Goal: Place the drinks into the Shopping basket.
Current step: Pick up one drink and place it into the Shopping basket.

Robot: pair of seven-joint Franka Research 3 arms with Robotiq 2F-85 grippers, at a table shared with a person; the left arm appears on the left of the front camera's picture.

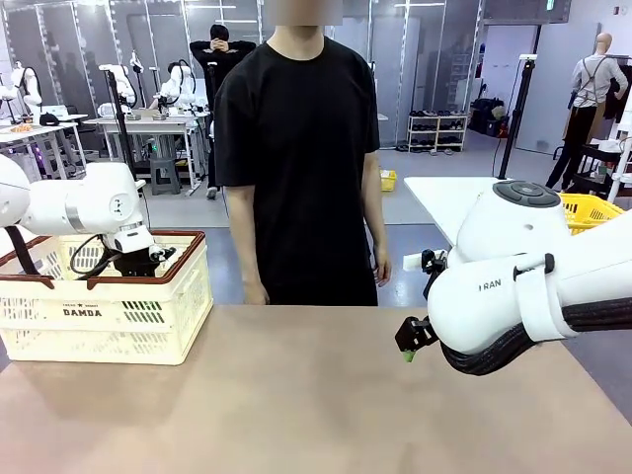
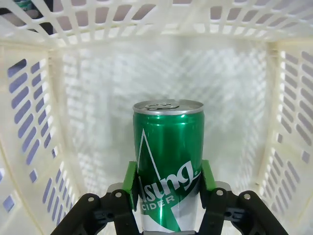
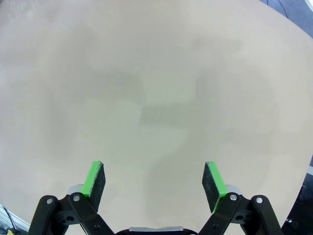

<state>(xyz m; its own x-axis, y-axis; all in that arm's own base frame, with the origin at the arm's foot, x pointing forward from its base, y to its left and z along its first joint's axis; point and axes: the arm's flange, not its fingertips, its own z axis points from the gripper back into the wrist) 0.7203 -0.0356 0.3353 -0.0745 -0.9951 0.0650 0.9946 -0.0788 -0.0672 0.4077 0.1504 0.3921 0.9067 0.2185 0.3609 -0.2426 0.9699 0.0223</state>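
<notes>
Left gripper pinches green can low on its body, one pad on each side. Can has a silver top and white "sung CIDER" lettering, and sits inside the cream slotted Shopping basket. Right gripper spread wide over bare table.

Pale brown tabletop across the foreground, matt and evenly lit. Beyond it, smooth grey floor; a white table at the right and a yellow mesh basket near the right edge; white work tables with a grey stool at the left; a small yellow basket on the floor. At the rear, a low shelf rack with dark items, a black upright pole, and tall glazed partition panels in grey frames.
</notes>
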